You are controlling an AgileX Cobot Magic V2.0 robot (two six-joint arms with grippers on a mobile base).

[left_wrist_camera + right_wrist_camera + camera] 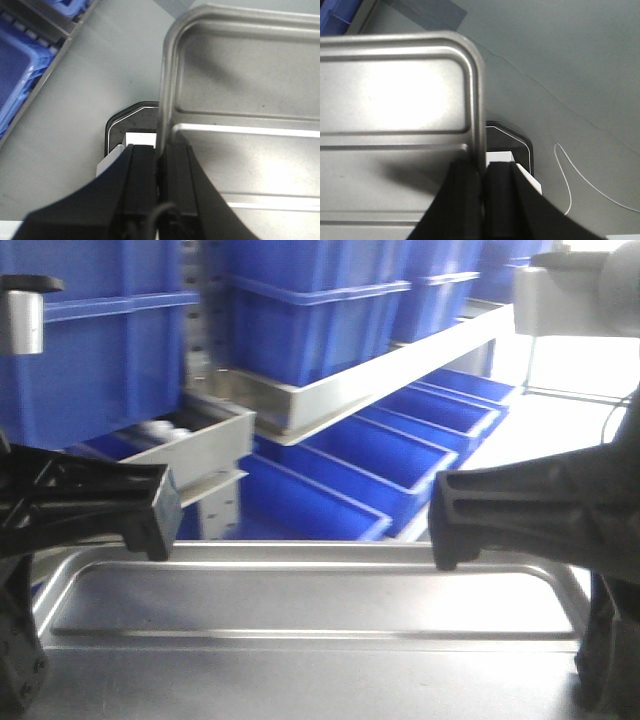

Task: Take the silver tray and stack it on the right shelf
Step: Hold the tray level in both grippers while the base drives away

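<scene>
Nearest the front camera we log the silver tray (300,600), level and floor-side up, clamped at both short ends. Left gripper (159,152): jaws narrowed to a slit, pinching the tray's left rim. Right gripper (482,167): likewise pinched tight on the right rim. In both wrist views we see grey floor (90,100) below the tray, and in the right one a thin white cable (570,180) lying on it. Beyond the tray, apart from it, stands the right shelf (400,365), with blue bins (310,320) above and below its steel bar.
</scene>
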